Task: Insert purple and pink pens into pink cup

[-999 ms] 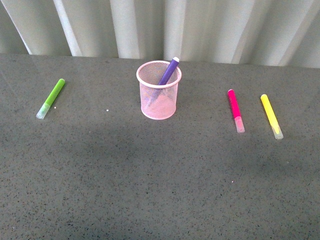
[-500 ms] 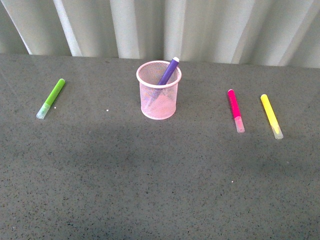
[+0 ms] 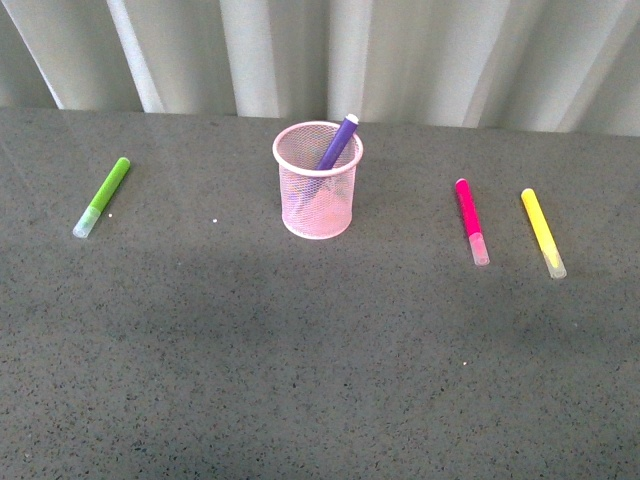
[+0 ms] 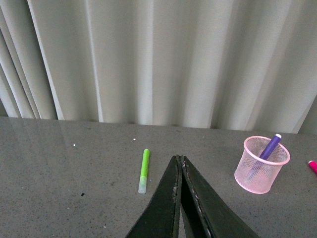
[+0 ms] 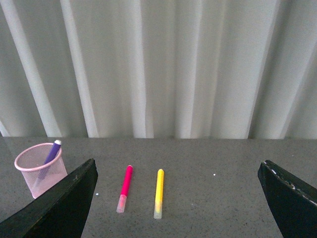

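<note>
On a grey speckled table [image 3: 320,380] backed by a pale pleated curtain [image 3: 430,50], the left jaws are pressed together on nothing and the right jaws are spread wide. The pink cup [image 3: 335,205] stands near the middle of the far edge. The purple pen [image 3: 338,142] leans inside it, one end above the rim. The pink pen [image 3: 470,218] lies flat toward the right edge, just beside a yellow pen [image 3: 542,232]. A green pen [image 3: 103,195] lies toward the left edge.

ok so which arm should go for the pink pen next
Right. The pink pen lies right of the pink cup, ahead of the open right gripper. The left gripper is shut, and its view shows only the pen's end at the edge.
</note>
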You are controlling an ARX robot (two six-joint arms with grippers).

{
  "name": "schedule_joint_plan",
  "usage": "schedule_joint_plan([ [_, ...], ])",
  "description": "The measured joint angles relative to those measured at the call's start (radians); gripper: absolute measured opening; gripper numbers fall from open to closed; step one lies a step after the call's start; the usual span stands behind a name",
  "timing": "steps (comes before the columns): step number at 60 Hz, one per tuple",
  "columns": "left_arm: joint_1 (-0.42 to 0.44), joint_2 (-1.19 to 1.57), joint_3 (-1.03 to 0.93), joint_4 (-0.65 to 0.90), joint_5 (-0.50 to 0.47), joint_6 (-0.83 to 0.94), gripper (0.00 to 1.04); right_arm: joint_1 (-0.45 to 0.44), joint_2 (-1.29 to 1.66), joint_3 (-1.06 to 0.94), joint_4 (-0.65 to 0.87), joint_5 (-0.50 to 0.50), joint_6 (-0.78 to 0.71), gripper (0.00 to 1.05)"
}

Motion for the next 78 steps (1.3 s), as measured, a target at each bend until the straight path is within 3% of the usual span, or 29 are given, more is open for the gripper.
schedule_joint_plan([
  [4,0.0,-0.016,0.0,-0.017,0.0,0.0,0.04,0.0,0.0,0.0,0.0,0.0,0.0,0.98],
  [10,0.0,-0.149,0.0,-0.177,0.0,0.0,0.04,0.0,0.0,0.0,0.0,0.0,0.0,0.98],
  [26,0.0,-0.179,0.0,-0.186,0.0,-0.001,0.05,0.0,0.0,0.0,0.0,0.0,0.0,0.98],
  [37,0.0,-0.179,0.0,-0.187,0.0,0.0,0.35,0.0,0.0,0.0,0.0,0.0,0.0,0.98],
  [55,0.0,-0.18,0.0,-0.187,0.0,0.0,0.92,0.0,0.0,0.0,0.0,0.0,0.0,0.98],
  [57,0.0,-0.18,0.0,-0.187,0.0,0.0,0.98,-0.016,0.008,0.001,0.001,-0.054,0.012,0.98],
  [62,0.0,-0.18,0.0,-0.187,0.002,0.001,0.97,-0.103,0.054,0.002,0.045,-0.362,0.076,0.98],
  [65,0.0,-0.181,0.0,-0.187,0.001,0.001,0.98,-0.11,0.066,0.002,0.109,-0.428,0.106,0.98],
  [71,0.0,-0.179,0.0,-0.187,0.0,0.001,0.98,-0.082,0.084,0.004,0.183,-0.396,0.141,0.98],
  [78,0.0,-0.182,0.0,-0.187,0.0,0.001,0.98,-0.053,0.333,0.014,0.461,-0.272,0.159,0.98],
])
